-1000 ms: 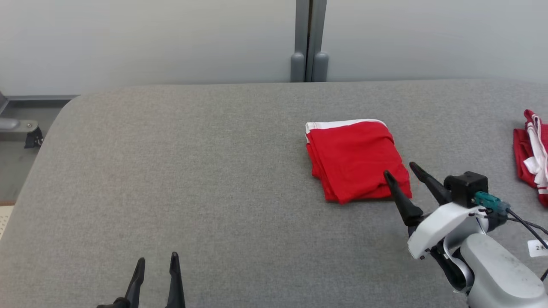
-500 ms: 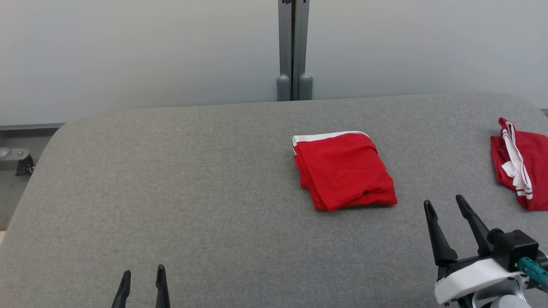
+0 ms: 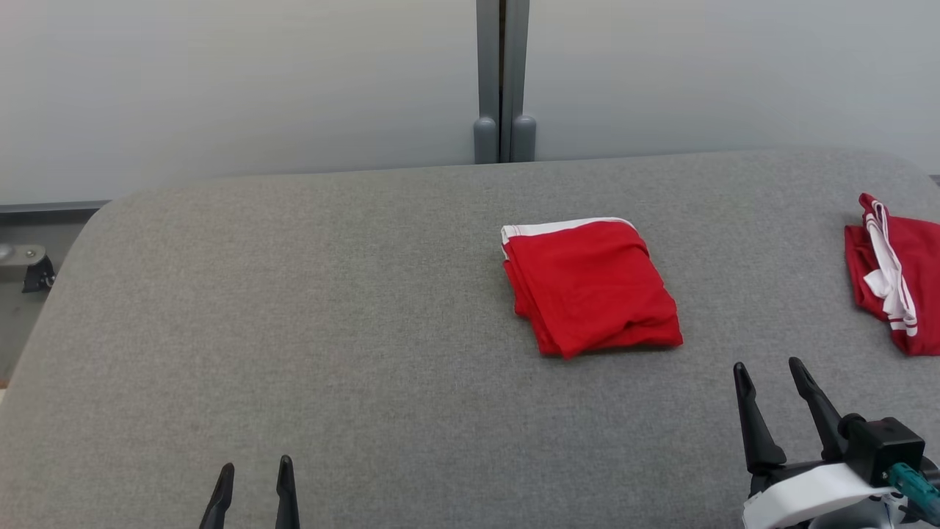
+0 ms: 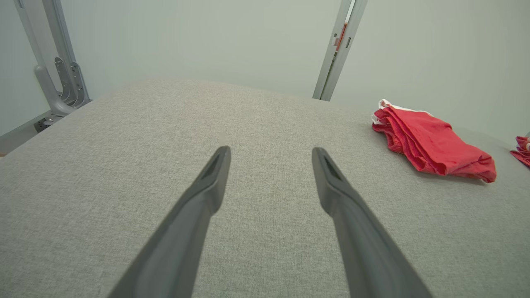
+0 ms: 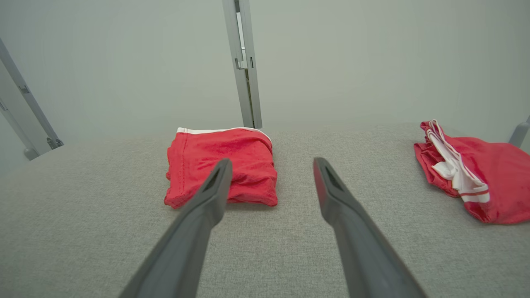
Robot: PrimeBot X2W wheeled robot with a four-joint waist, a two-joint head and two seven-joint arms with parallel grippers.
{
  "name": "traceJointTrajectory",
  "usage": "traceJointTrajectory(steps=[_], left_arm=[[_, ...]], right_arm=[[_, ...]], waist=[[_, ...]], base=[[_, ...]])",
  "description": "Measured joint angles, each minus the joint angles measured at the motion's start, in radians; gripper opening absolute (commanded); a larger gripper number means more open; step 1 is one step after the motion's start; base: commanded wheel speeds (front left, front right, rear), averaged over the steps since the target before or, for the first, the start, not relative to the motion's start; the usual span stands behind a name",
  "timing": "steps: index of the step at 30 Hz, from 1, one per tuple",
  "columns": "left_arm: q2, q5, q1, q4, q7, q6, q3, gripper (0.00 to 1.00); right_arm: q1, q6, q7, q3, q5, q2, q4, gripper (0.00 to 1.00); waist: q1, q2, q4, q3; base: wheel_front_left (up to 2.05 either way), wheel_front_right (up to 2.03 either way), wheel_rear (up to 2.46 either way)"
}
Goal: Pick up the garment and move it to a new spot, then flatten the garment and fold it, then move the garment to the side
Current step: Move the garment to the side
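Right pincer (image 3: 767,364) hangs spread and empty at the lower right, fingers aimed up the table (image 3: 330,308), nothing between them! Left pincer (image 3: 256,463) is just as wide apart down at the near edge, gripping nothing either.

So where's the garment (image 3: 591,286)? Right of centre on the grey table: a neat red square with a white band along its far edge, layers stacked at its left side. It lies clear of both pincers, the right one near its front corner, the left one well apart.

By the look of it, the pick-up, the flattening and the fold are done. That's a tidy packet, not a heap. What's left, I'd say, is the shift to the side, though whether this spot already counts as the side, the pictures can't settle. Over at the far right edge sits a second red garment (image 3: 892,286) with white stripes, loosely bunched, neither pincer on it.
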Motion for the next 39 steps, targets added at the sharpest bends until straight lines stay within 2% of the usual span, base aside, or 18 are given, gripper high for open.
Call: traceJointTrajectory(steps=[4,7,9,13,16,20,27,34,35,36,39], left_arm=[[0.000,0.001,-0.004,0.003,0.000,-0.004,-0.006,1.00],[0.000,0.001,-0.014,0.006,0.000,-0.006,-0.012,1.00],[0.000,0.000,-0.020,0.009,0.000,-0.006,-0.022,1.00],[0.000,-0.001,-0.078,0.012,0.000,-0.011,-0.055,1.00],[0.000,-0.008,-0.119,0.019,0.000,-0.012,-0.078,1.00],[0.000,-0.027,-0.177,0.021,0.000,-0.008,-0.122,1.00],[0.000,-0.071,-0.237,0.023,0.000,0.023,-0.184,1.00],[0.000,-0.074,-0.244,0.022,0.000,0.043,-0.200,1.00],[0.000,-0.073,-0.244,0.023,0.000,0.044,-0.197,1.00],[0.000,-0.072,-0.244,0.023,0.000,0.044,-0.195,1.00],[0.000,-0.064,-0.247,0.020,0.000,0.046,-0.182,1.00]], right_arm=[[-0.033,0.000,0.000,-0.003,0.030,0.008,0.046,1.00],[-0.094,0.000,0.014,0.045,0.095,-0.007,0.111,1.00],[-0.181,0.000,0.080,0.074,0.142,-0.035,0.126,1.00],[-0.394,0.000,0.322,0.092,0.230,-0.087,0.155,1.00],[-0.511,-0.001,0.464,0.037,0.229,-0.112,0.205,1.00],[-0.645,0.000,0.602,-0.002,0.202,-0.098,0.300,1.00],[-0.769,-0.001,0.659,-0.063,0.104,-0.067,0.487,1.00],[-0.796,-0.001,0.657,-0.097,0.075,-0.047,0.636,1.00],[-0.808,-0.001,0.657,-0.097,0.082,-0.043,0.646,0.80],[-0.817,-0.001,0.652,-0.102,0.094,-0.039,0.652,0.00],[-0.833,-0.001,0.612,-0.106,0.131,-0.021,0.659,0.00]], waist=[[0.0000,0.0000,0.001,0.014],[0.0000,0.0000,0.003,0.028],[0.0000,0.0000,0.003,0.042],[0.0000,0.0000,0.004,0.095],[0.0000,0.0000,0.011,0.136],[0.0000,0.0000,0.032,0.197],[0.0000,-0.0001,0.096,0.284],[0.0000,0.0000,0.157,0.340],[0.0001,0.0000,0.160,0.346],[0.0001,0.0000,0.162,0.351],[0.0001,0.0000,0.150,0.357]], base=[[0.00,0.00,0.00],[0.00,0.00,0.00],[0.00,0.00,0.00],[0.00,0.00,0.00],[0.00,0.00,0.00],[0.00,0.00,0.00],[0.00,0.00,0.00],[0.00,0.00,0.00],[0.00,0.00,0.00],[0.00,0.00,0.00],[0.00,0.00,0.00]])
